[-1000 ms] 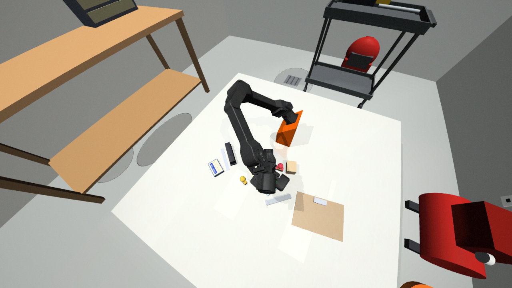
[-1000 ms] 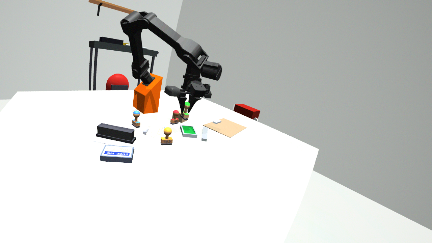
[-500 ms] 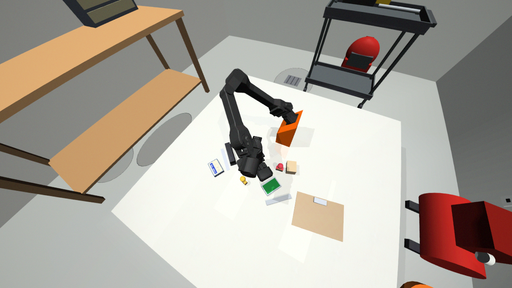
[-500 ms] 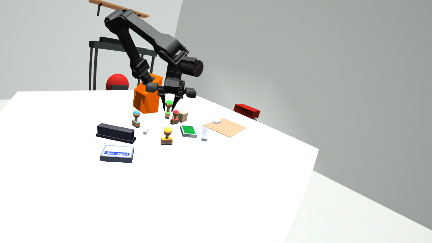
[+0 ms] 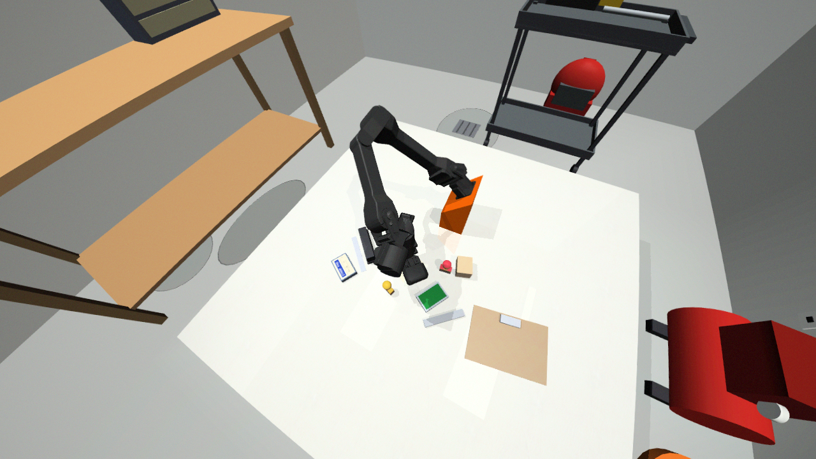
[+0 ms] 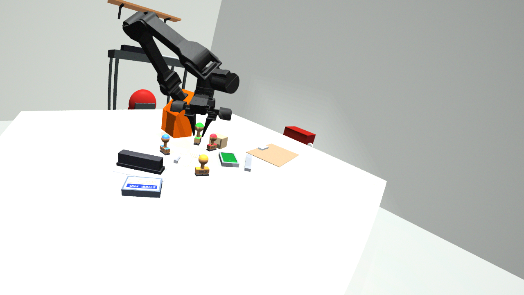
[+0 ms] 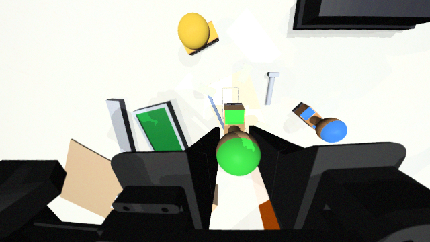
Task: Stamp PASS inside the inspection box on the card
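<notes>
1. The pincer point(image 5: 408, 245) point(image 6: 199, 135) point(image 7: 234, 131) is clamping on the green stamp point(image 6: 199, 127) point(image 7: 238, 156), its 2 fingers closing on either side of the neck, just under the knob. Green is presumably marking PASS; the lettering is too small to read.
2. The pick-up is done. Inking is probably done too, but the stamp's face is hiding from view. The pad point(image 5: 431, 296) point(image 6: 229, 157) point(image 7: 159, 129) is lying open, beside the pincer in the wrist view.
3. The card point(image 6: 194, 158) point(image 7: 248, 97) is lying below and just ahead of the pincer there. Its box point(image 7: 230, 95) is showing no print in the visible part; the stamp is covering the rest.
4. By my judgement, the robot is lining up for the print. Pressing once, lifting and returning the stamp to the tabletop point(image 5: 285, 365) point(image 6: 238, 234) point(image 7: 50, 67) are remaining.
5. The stamp is pointing base down, knob up, standing nearly upright in the exterior view. The base's long side is seemingly running across the line between the 2 fingertips, roughly along the box's long side.
</notes>
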